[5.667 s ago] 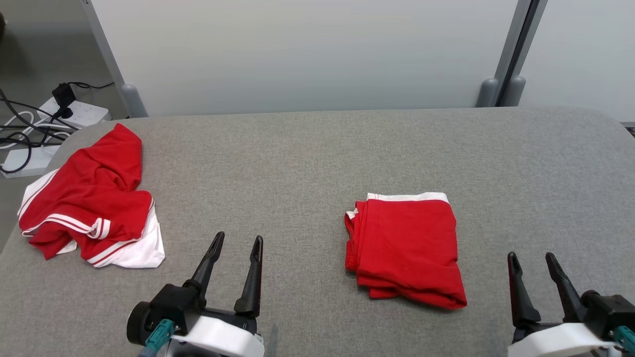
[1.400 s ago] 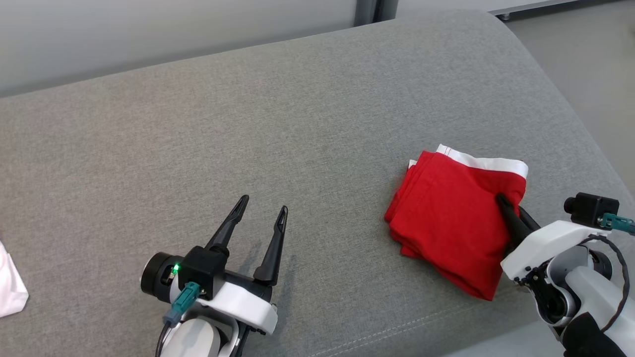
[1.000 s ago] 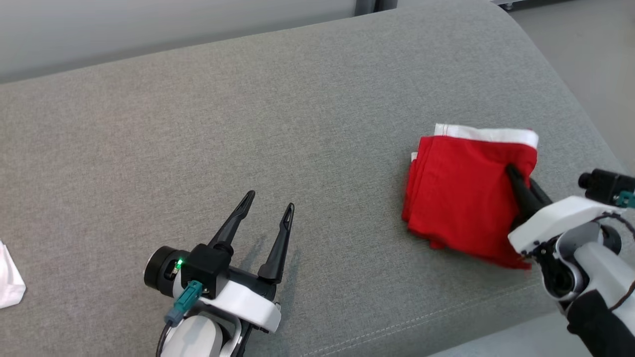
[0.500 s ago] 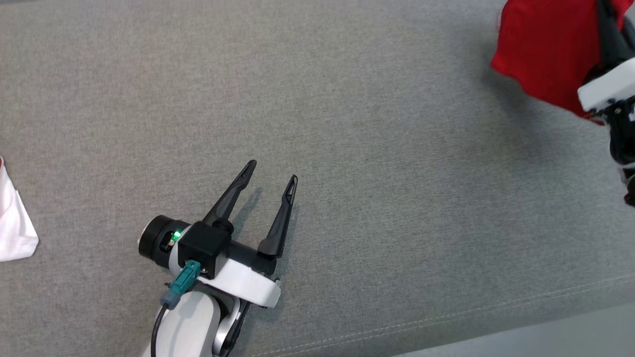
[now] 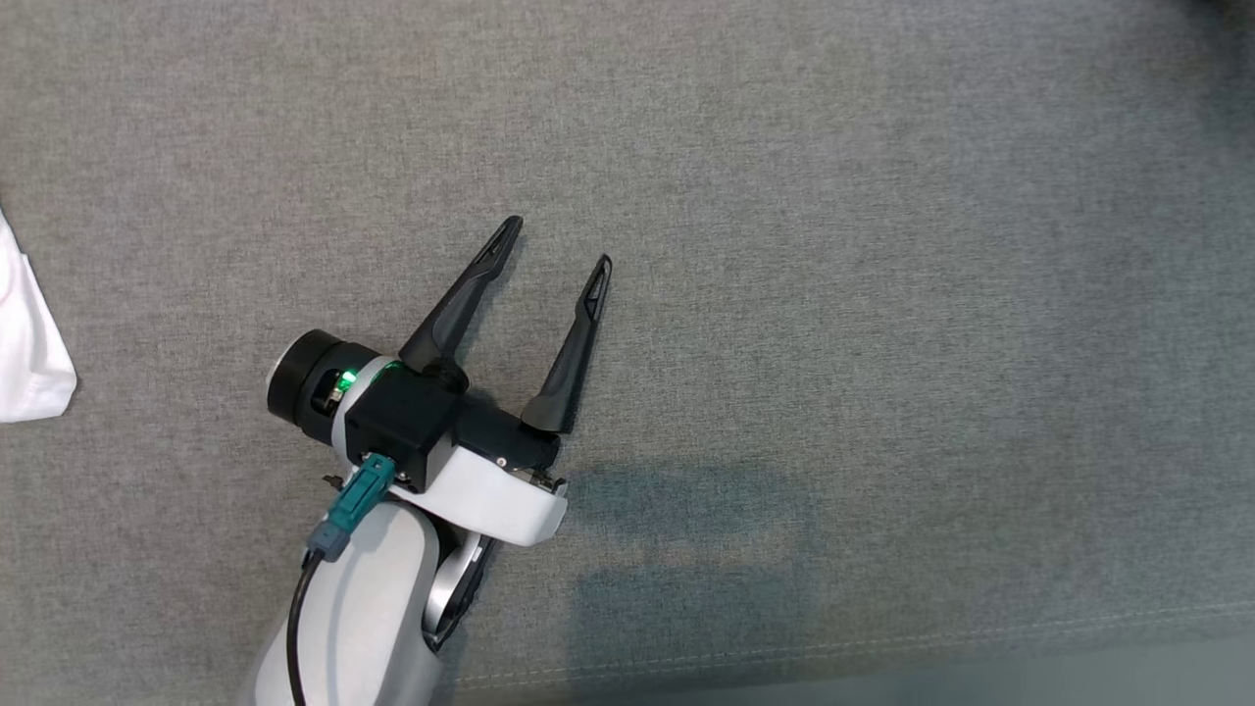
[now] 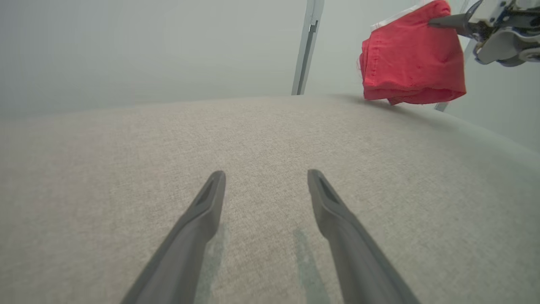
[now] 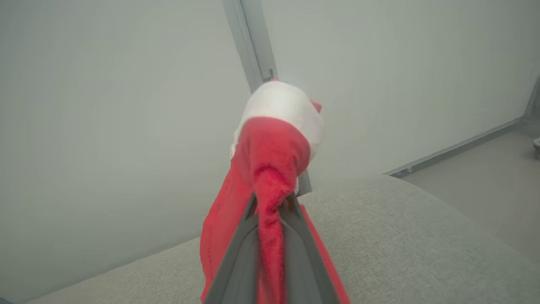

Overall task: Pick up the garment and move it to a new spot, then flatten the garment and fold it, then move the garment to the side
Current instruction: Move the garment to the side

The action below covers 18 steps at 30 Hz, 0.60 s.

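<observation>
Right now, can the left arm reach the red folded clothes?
Probably not without a big move. The left gripper sits open, low over the grey table, and the red garment hangs in the air far off to its right, pinched in the right gripper. Nothing stands between them.

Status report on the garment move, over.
Right gripper shut on folded red garment, hanging over grey surface. Left gripper open, empty. White cloth far left, out of the way.

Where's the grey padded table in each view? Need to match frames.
Head: grey padded table under the left gripper, seam near bottom edge.
Left wrist: lower two-thirds, beneath the fingers.
Right wrist: bottom strip, behind the red garment.
Shared landmark: grey post, both wrist views.
</observation>
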Available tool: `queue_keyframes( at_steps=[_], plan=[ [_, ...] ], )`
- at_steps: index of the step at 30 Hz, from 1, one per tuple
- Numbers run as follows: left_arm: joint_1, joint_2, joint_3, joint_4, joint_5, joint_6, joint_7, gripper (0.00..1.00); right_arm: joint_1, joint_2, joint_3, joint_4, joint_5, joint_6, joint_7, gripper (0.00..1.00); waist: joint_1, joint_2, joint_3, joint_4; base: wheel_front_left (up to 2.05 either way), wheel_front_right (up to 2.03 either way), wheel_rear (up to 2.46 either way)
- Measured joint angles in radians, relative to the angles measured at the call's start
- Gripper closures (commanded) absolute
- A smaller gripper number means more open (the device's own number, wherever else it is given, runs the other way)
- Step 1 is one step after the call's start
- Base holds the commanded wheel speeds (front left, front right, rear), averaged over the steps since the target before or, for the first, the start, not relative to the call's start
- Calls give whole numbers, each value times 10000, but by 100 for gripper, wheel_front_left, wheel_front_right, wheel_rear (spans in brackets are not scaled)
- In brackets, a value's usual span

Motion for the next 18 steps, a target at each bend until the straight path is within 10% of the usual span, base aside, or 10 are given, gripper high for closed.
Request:
queue_keyframes(
  at_steps=[18],
  plan=[
    [-309, 284, -140, -359, -33, -119, -128, 0, 1009, 92, -5680, 1083, -3885, 0, -15, 100, -1, 1, 685, -541, 0, 0, 0]
  ],
)
